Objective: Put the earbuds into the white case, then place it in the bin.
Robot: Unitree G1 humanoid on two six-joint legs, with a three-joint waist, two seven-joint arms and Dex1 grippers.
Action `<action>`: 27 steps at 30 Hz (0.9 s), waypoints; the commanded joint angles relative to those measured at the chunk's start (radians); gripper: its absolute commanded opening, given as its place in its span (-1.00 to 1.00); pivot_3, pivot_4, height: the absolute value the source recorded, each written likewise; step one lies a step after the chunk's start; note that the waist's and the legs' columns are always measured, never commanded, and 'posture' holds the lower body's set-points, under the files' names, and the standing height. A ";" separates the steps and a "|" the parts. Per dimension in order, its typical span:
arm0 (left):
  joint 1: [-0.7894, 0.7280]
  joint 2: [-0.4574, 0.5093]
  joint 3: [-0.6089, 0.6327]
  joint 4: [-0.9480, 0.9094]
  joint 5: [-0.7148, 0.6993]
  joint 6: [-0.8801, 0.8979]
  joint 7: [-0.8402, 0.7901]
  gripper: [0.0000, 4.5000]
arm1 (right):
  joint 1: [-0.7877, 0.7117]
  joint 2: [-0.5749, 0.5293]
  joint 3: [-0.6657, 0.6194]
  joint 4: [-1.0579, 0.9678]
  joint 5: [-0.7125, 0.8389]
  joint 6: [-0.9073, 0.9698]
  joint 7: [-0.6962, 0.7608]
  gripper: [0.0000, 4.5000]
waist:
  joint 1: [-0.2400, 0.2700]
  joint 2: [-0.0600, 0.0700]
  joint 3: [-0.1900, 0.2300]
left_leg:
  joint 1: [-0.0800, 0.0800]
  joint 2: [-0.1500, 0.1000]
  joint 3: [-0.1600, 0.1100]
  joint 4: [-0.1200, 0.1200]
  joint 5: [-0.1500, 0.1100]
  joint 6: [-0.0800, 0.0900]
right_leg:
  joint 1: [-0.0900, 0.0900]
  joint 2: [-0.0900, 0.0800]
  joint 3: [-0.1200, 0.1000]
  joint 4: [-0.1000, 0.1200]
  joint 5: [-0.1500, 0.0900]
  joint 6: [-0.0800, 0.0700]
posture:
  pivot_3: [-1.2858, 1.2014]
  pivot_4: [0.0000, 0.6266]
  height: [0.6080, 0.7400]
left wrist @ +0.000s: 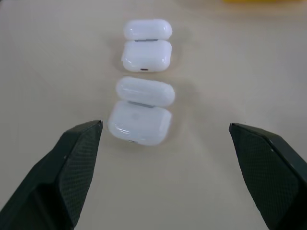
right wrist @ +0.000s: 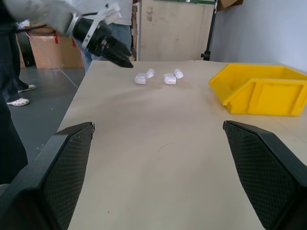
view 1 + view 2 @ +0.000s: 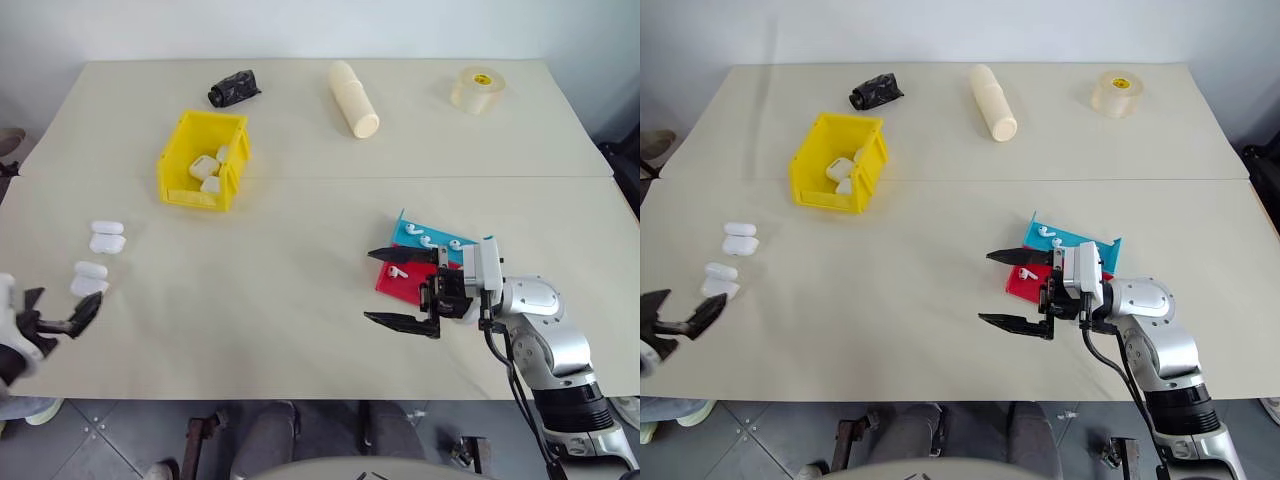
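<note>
1. Big beige table (image 3: 300,300), smooth and matte, a seam running across it; pale wall behind, grey tiled floor in front. The right wrist view shows cardboard boxes and a person's legs beyond the table's end.
2. Yellow bin (image 3: 203,160), glossy plastic, rectangular with a low sloped front, sits on the far left part; several white cases lie inside.
3. Right gripper (image 3: 402,288) hovers low, pointing left, jaws spread wide and empty, just beside the trays.
4. Left gripper (image 3: 60,313) hangs at the table's near left edge, jaws spread wide, nothing between them, aimed at the open cases.
5. Cream cylinder (image 3: 354,98) lies on its side at the far middle; a clear tape roll (image 3: 477,89) to its right; a crumpled black bag (image 3: 234,88) to its left.
6. Teal tray (image 3: 437,238) and red tray (image 3: 405,280), flat and overlapping, carry the earbuds (image 3: 427,240), tiny glossy white with stems.
7. Two open white cases on the left: nearer one (image 1: 139,113) and farther one (image 1: 147,49), rounded, glossy, lids flipped back, near each other, well apart from the bin.
</note>
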 commanded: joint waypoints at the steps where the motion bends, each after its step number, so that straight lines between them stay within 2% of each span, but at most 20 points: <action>1: -0.029 0.163 -0.034 0.186 0.022 0.038 -0.184 0.99 | -0.008 -0.009 -0.010 -0.039 0.024 0.016 0.010 1.00 | -0.002 0.000 0.000 | 0.000 0.000 0.000 -0.001 0.000 0.000 | 0.000 0.000 0.000 0.000 0.000 0.000 | 0.03 -0.52 1.00; 5: -0.150 0.332 -0.198 0.423 0.108 -0.022 -0.328 0.99 | 0.003 -0.016 -0.011 -0.070 0.028 0.032 0.012 1.00 | -0.003 0.000 0.000 | -0.002 0.000 0.000 -0.002 0.000 0.000 | -0.004 0.000 0.000 0.001 -0.001 -0.001 | 0.03 -0.52 1.00; 11: -0.378 0.417 -0.427 0.639 0.214 -0.082 -0.457 0.99 | 0.039 -0.027 -0.030 -0.119 0.026 0.049 -0.021 1.00 | -0.009 0.000 0.000 | -0.004 0.000 0.001 -0.006 -0.001 -0.001 | -0.009 -0.001 0.000 0.006 -0.001 -0.001 | 0.03 -0.52 1.00; 18: -0.630 0.427 -0.656 0.813 0.352 -0.049 -0.518 0.99 | 0.058 -0.035 -0.036 -0.144 0.028 0.056 -0.042 1.00 | -0.026 -0.001 0.001 | -0.004 -0.001 0.004 -0.004 0.000 -0.001 | -0.011 0.000 0.001 0.011 -0.001 -0.002 | 0.03 -0.52 1.00; 23: -0.691 0.425 -0.729 0.839 0.408 -0.006 -0.538 0.99 | 0.062 -0.030 -0.035 -0.149 0.026 0.052 -0.051 1.00 | -0.025 -0.001 0.001 | -0.004 0.000 0.005 -0.002 0.000 -0.001 | -0.012 0.001 0.002 0.014 -0.001 -0.002 | 0.03 -0.52 1.00; 27: -0.704 0.418 -0.742 0.845 0.433 0.006 -0.544 0.99 | 0.059 -0.030 -0.036 -0.144 0.026 0.048 -0.052 1.00 | -0.025 -0.001 0.001 | -0.004 0.000 0.006 -0.001 0.000 -0.001 | -0.012 0.001 0.003 0.015 -0.001 -0.002 | 0.03 -0.52 1.00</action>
